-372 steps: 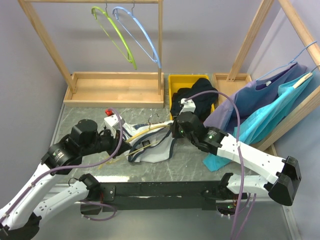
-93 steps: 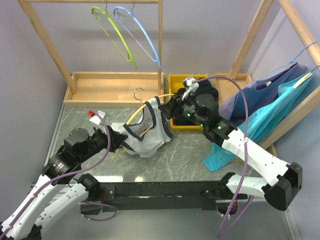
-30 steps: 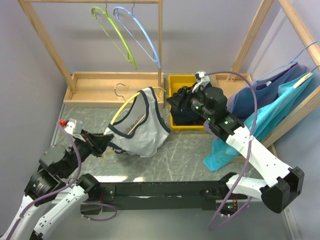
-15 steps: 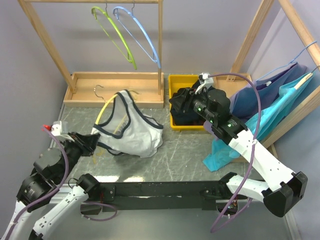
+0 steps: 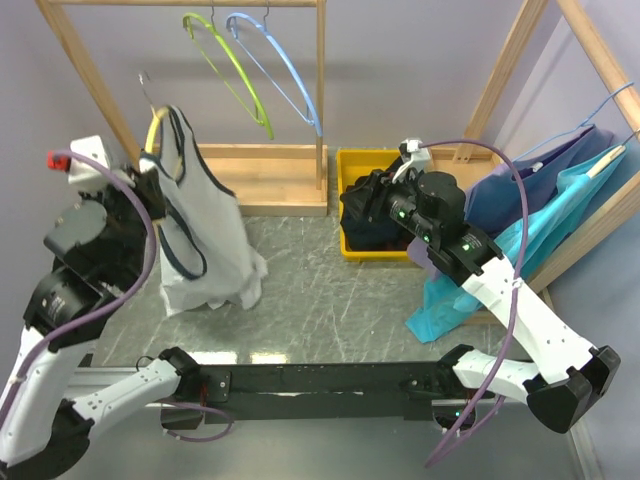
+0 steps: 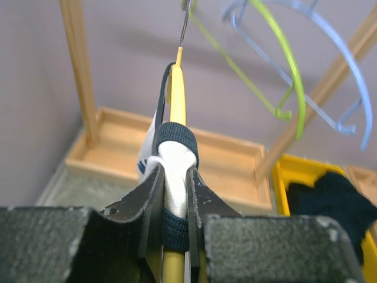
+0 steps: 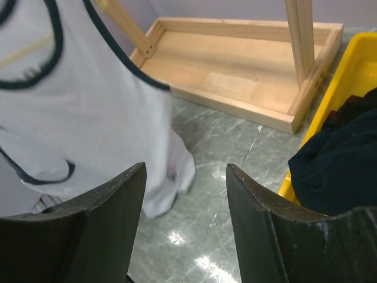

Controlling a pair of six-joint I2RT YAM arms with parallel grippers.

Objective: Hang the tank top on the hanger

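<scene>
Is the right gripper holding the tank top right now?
No: the right gripper stands open with nothing held between its fingers, and the tank top hangs apart from them.

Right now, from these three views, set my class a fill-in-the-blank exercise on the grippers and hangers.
The left gripper is shut on the tank top and the ____ hanger.
The right gripper is ____, holding nothing.
The wooden rail carries ____ empty hangers, the lime-green hanger and the light-blue hanger.
Missing words: yellow; open; two.
</scene>
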